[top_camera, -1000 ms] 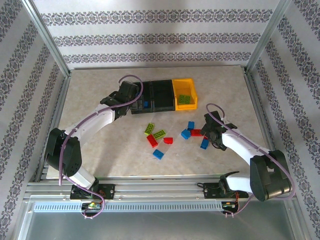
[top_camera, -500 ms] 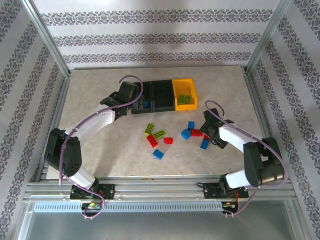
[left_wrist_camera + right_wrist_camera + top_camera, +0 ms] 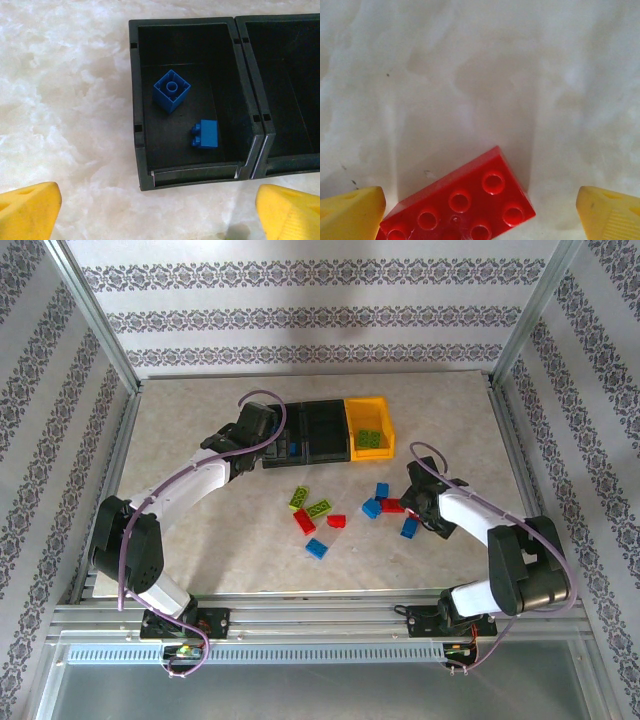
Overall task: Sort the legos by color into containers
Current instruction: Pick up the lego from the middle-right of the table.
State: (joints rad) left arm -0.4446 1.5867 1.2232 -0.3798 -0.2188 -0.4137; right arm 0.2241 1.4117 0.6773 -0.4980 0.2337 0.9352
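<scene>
The containers sit in a row at the back: two black bins (image 3: 312,432) and a yellow bin (image 3: 368,426) with two green legos (image 3: 369,438) inside. The left black bin (image 3: 137,100) holds two blue legos (image 3: 171,90) (image 3: 205,134). My left gripper (image 3: 272,445) (image 3: 160,212) hovers open at that bin's near edge with nothing between its fingers. My right gripper (image 3: 406,502) (image 3: 480,212) is open and low over a red lego (image 3: 462,202) (image 3: 392,505), which lies between the yellow fingertips (image 3: 352,215), untouched by either. Loose legos lie mid-table.
Loose on the table are green bricks (image 3: 299,497) (image 3: 319,508), red ones (image 3: 304,521) (image 3: 336,521) and blue ones (image 3: 316,548) (image 3: 381,490) (image 3: 371,508) (image 3: 408,528). Metal frame rails and patterned walls bound the table on all sides.
My right arm has swung its elbow inward and brought the gripper a little closer to the red lego. The left arm has not moved, and no lego has shifted.
</scene>
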